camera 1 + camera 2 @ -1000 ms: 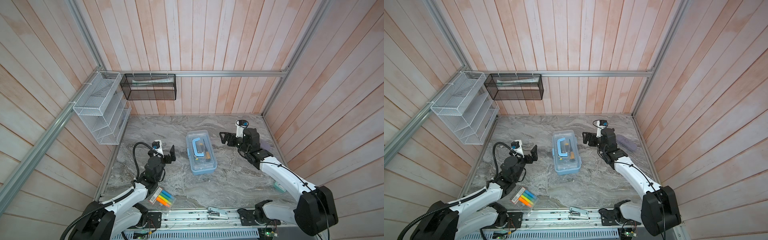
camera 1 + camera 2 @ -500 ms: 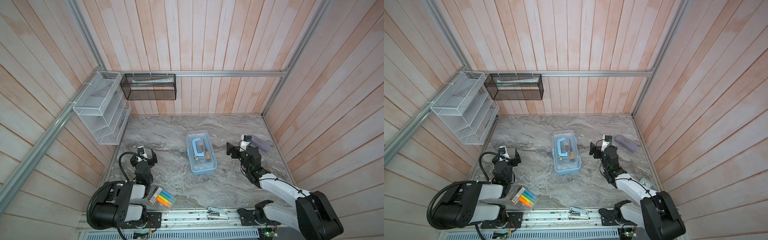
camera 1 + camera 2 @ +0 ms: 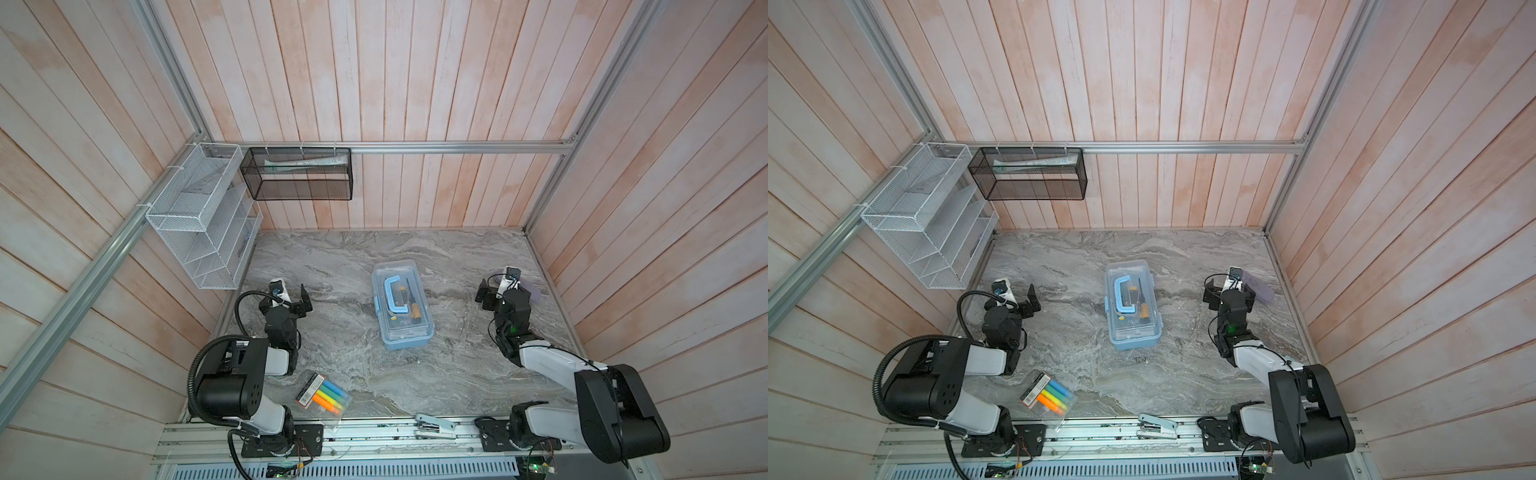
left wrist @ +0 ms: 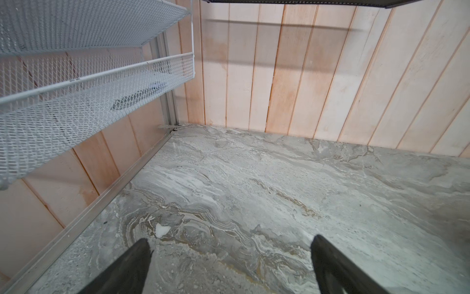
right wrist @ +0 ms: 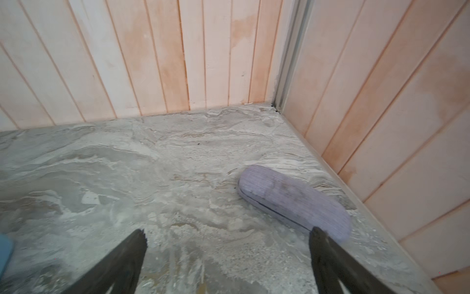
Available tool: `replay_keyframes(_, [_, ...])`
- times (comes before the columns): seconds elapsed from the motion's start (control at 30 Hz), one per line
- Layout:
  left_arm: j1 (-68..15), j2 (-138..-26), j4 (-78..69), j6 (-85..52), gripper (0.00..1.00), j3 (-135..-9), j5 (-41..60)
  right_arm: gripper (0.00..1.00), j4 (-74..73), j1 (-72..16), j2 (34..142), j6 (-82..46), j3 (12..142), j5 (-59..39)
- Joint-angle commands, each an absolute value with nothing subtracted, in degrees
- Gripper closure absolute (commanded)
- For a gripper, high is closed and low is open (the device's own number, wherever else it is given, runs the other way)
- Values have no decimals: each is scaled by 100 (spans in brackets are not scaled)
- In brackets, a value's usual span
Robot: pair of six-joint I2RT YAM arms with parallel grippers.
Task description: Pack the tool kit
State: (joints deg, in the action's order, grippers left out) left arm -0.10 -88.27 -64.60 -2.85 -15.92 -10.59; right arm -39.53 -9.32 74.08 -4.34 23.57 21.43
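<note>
On your grey marble worktop (image 3: pixel 332 257), the tool kit (image 3: pixel 402 309) sits in the middle. Your left hand (image 4: pixel 230 241) and right hand (image 5: pixel 227 233) are wide open, holding nothing, well apart from it.

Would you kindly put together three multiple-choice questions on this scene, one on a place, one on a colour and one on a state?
1. Where on the table does the lilac case lie?
A) its middle
B) beside the right-hand wall
C) its front edge

2. What colour is the handle of the tool kit?
A) red
B) light blue
C) black

3. How do the left end effector and the right end effector stand?
A) both open and empty
B) both shut on the tool kit
C) left open, right shut on the lilac case

Answers:
1. B, as the right wrist view shows it lying close to that wall.
2. B, as the arch reads light blue in both top views.
3. A, as each wrist view shows the fingers wide apart with nothing gripped.
</note>
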Motion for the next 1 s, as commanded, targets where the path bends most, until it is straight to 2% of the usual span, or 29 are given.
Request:
replay_keyframes(0.0, [9, -8794, -6362, -360, 0, -1608, -914, 2, -4237, -658, 7597, -223, 2293, 2170])
replay_keyframes(0.13, [9, -8797, -6363, -358, 0, -1607, -923, 2, -5555, -497, 8168, -188, 1860, 2073])
replay_keyframes(0.3, [1, -8796, -6363, -352, 0, -1608, -928, 2, -6432, -222, 8677, 21, 1754, 1156])
replay_keyframes(0.43, [0, -8792, -6355, -351, 0, -1608, -928, 2, -6291, 145, 8572, -158, 1654, 386])
replay_keyframes(0.53, [0, -8791, -6354, -352, 0, -1609, -931, 2, -7528, 159, 8915, -169, 1255, 352])
replay_keyframes(0.67, [0, -8789, -6371, -351, 0, -1605, -932, 2, -6706, 164, 8681, -111, 1468, 283])
replay_keyframes(0.97, [0, -8786, -6363, -352, 0, -1604, -932, 2, -6838, 149, 8692, -82, 1421, 281])
